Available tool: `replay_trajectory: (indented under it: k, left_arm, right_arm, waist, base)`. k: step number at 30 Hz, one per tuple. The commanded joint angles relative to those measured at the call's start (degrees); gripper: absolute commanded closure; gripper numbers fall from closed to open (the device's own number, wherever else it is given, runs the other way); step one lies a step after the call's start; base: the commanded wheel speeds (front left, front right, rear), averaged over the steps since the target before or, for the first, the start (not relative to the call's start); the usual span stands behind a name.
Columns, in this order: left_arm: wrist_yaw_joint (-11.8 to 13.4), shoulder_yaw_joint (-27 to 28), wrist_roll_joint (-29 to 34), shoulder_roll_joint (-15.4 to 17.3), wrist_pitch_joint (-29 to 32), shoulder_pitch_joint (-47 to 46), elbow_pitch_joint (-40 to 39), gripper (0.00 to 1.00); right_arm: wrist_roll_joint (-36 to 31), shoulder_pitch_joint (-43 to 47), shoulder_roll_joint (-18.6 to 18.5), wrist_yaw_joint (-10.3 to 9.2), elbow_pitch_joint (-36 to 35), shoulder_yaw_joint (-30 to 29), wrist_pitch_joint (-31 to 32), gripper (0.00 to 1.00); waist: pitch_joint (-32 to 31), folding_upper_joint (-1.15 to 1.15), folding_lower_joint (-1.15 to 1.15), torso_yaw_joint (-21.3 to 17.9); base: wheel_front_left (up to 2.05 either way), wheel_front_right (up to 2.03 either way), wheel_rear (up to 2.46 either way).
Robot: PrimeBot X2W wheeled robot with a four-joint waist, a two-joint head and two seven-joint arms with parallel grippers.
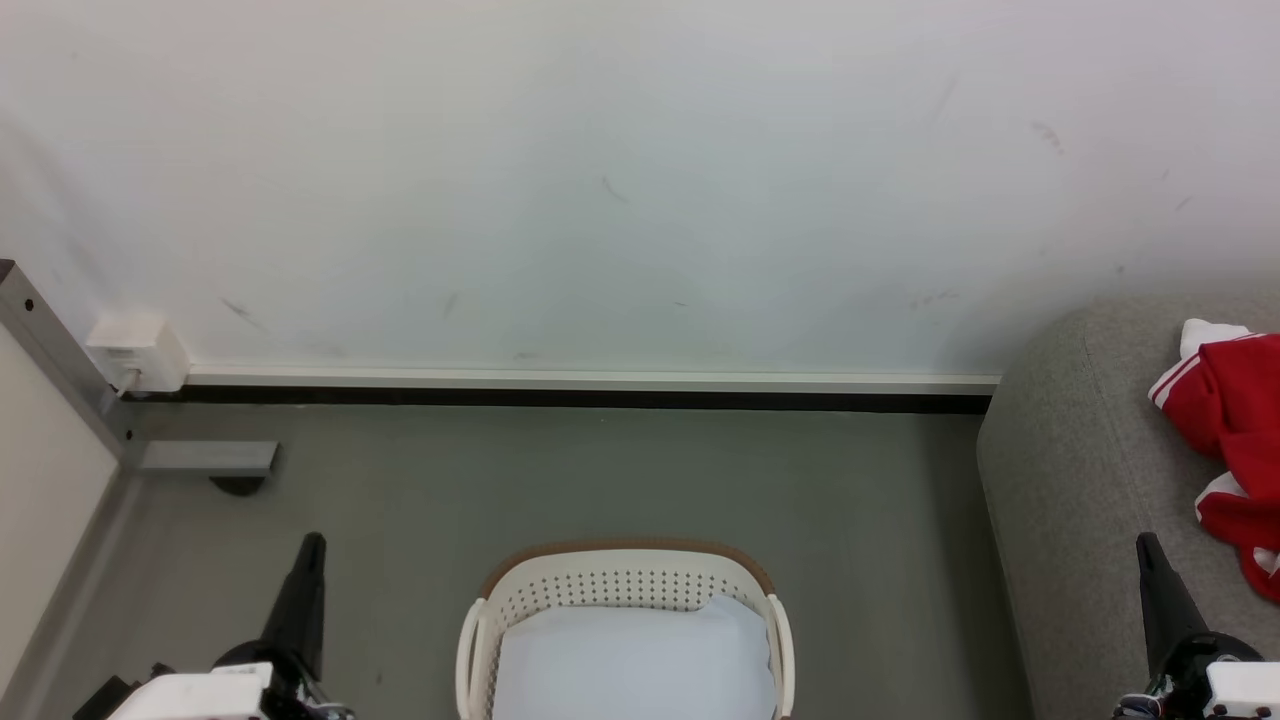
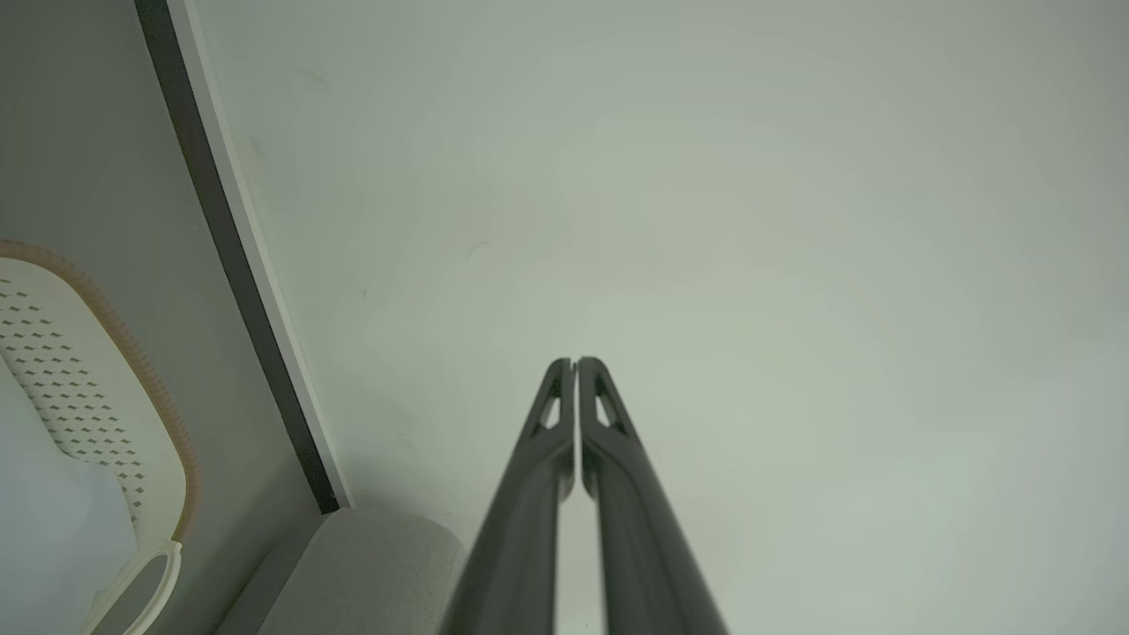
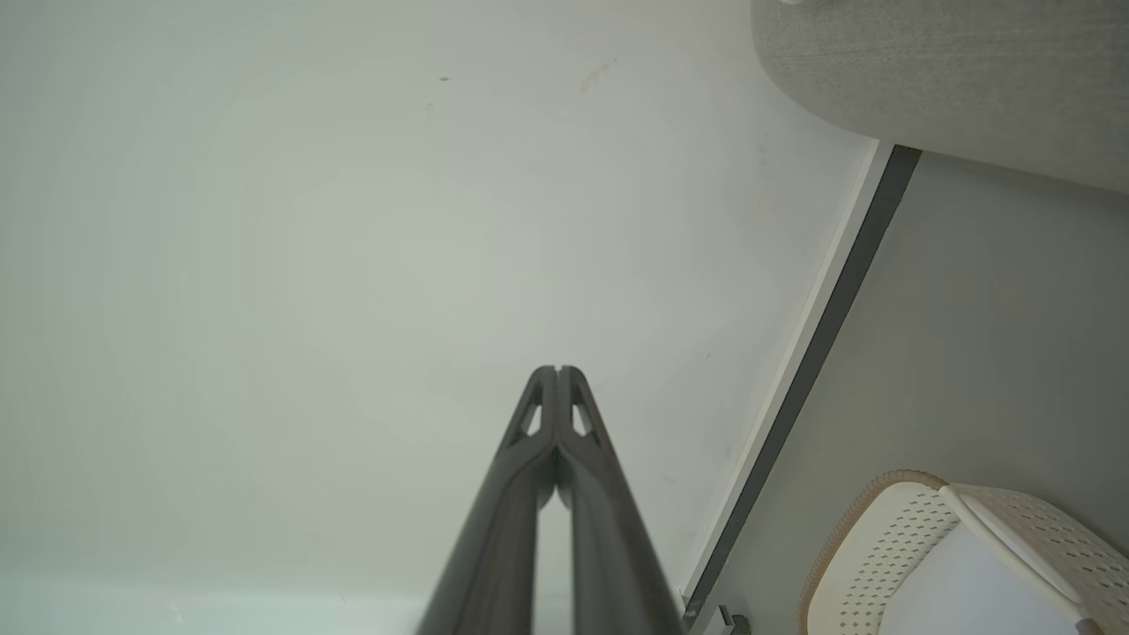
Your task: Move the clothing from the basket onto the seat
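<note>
1. Clothing [image 1: 1235, 440]: red with white striped trim, heaped on the seat [image 1: 1080, 500] at the right edge of the head view, out of the basket [image 1: 620, 585].
2. Lies ahead and somewhat to the right of the right hand [image 1: 1148, 545], near it. Well apart from the left hand [image 1: 312, 545], with the basket in between. Right arm clearly the nearer.
3. Long axis roughly front to back along the seat. Cut off by the frame edge, so possibly reaching further than shown.
4. Right hand: fingers pressed together, gripping nothing. Left hand: likewise closed and empty. Both pointing toward the wall [image 1: 600, 180].
5. Basket: standing on the floor [image 1: 600, 470] between the two hands, holding a pale bluish sheet [image 1: 635, 660]. No red in the part of it in view.
6. Task judged done, going by the garment's place on the seat. Any further tidying best left to the right arm, with a short reach forward and outward.
7. Room: grey floor, scuffed white wall, pale skirting [image 1: 600, 381] over a dark strip, and a small white box [image 1: 138, 352] low on the wall at the left.
</note>
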Motion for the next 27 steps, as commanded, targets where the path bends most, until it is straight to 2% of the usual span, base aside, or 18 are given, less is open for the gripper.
replay_trajectory:
  k: [1,27]
  left_arm:
    - [-0.27,0.08,-0.82,0.40,0.17,-0.39,-0.21,1.00]
    - [-0.27,0.08,-0.82,0.41,0.16,-0.39,-0.21,1.00]
  right_arm:
    - [0.12,-0.72,0.00,-0.13,-0.31,-0.20,0.12,1.00]
    - [0.12,-0.72,0.00,-0.13,-0.31,-0.20,0.12,1.00]
  waist:
    - [0.00,0.00,0.00,0.00]
    - [0.00,0.00,0.00,0.00]
  base:
    - [0.00,0.00,0.00]
    - [0.00,0.00,0.00]
